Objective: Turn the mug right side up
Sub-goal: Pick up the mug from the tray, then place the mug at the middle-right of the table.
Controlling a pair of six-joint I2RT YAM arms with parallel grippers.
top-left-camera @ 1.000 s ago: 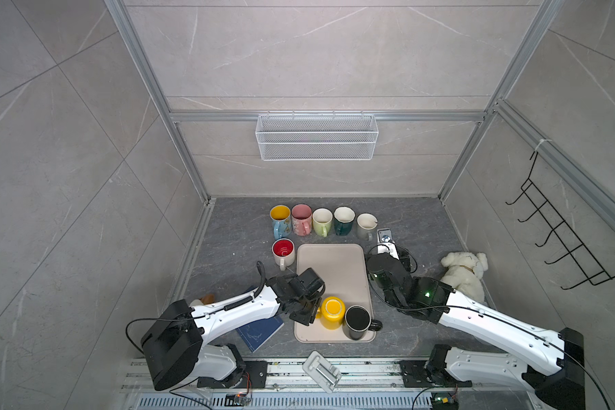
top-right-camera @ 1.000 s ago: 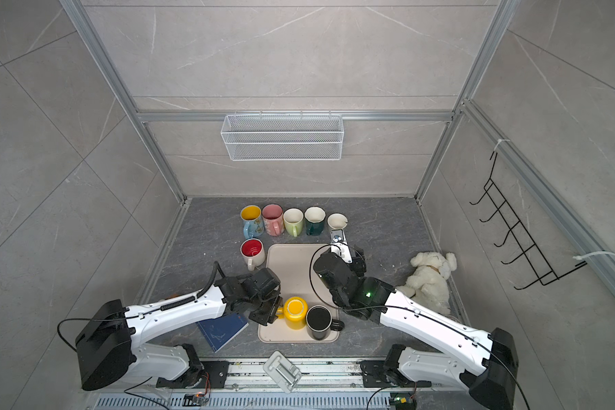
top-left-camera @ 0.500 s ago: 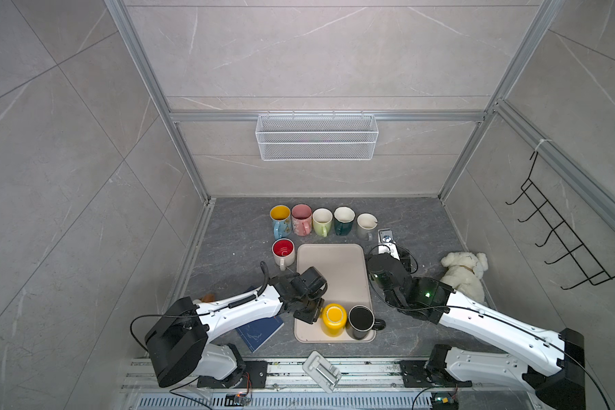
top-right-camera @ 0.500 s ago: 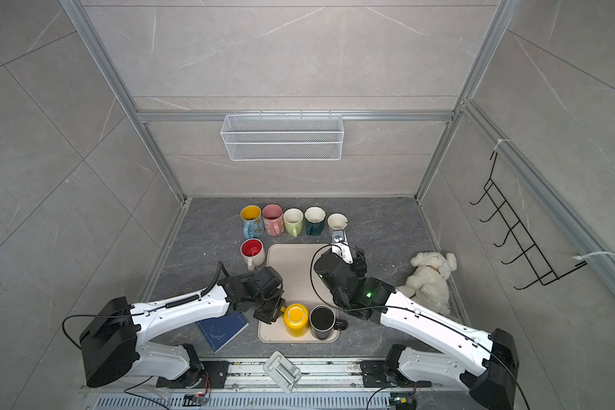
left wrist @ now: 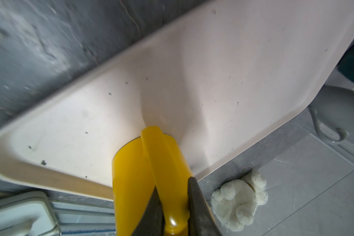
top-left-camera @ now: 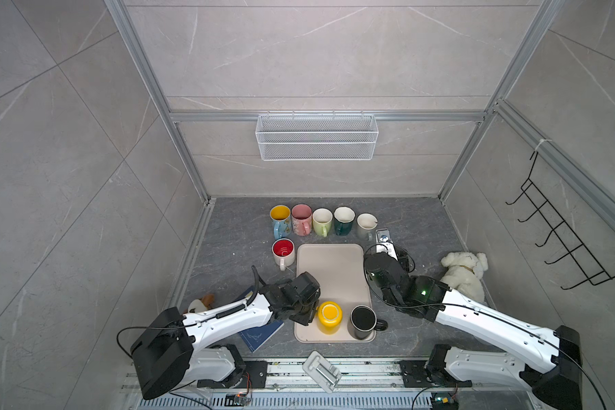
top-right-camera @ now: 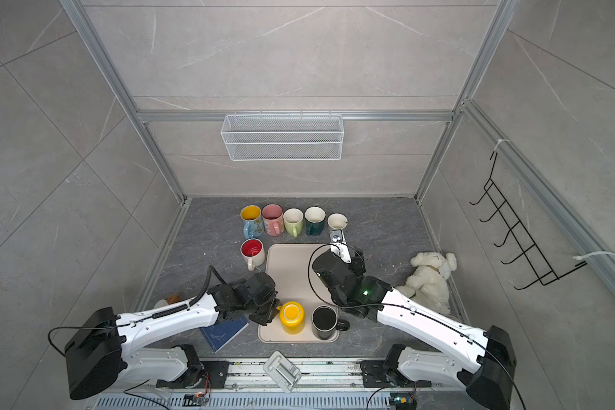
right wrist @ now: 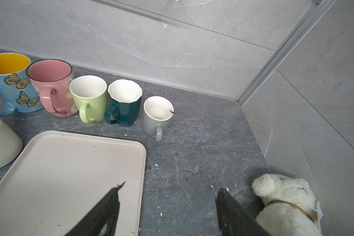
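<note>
A yellow mug (top-left-camera: 329,317) stands on end at the front of the beige tray (top-left-camera: 331,269). From above, its upper end is a deeper yellow round. My left gripper (top-left-camera: 308,312) is just left of the mug. In the left wrist view that gripper (left wrist: 173,183) is shut on the mug's handle (left wrist: 161,159), with one dark finger on each side. My right gripper (right wrist: 171,187) hangs open and empty over the tray's right edge (right wrist: 142,173) and the grey floor, in both top views (top-left-camera: 393,253) (top-right-camera: 355,257) too.
A black mug (top-left-camera: 363,321) stands upright right beside the yellow one. Several upright mugs (top-left-camera: 322,222) line the back, and a red-lined white mug (top-left-camera: 283,251) sits left of the tray. A white plush toy (top-left-camera: 462,273) lies at the right, a blue book (top-left-camera: 260,333) at the front left.
My left gripper has shut on the yellow mug's handle. The mug has shifted slightly toward the tray's front edge. The right arm has stayed put.
</note>
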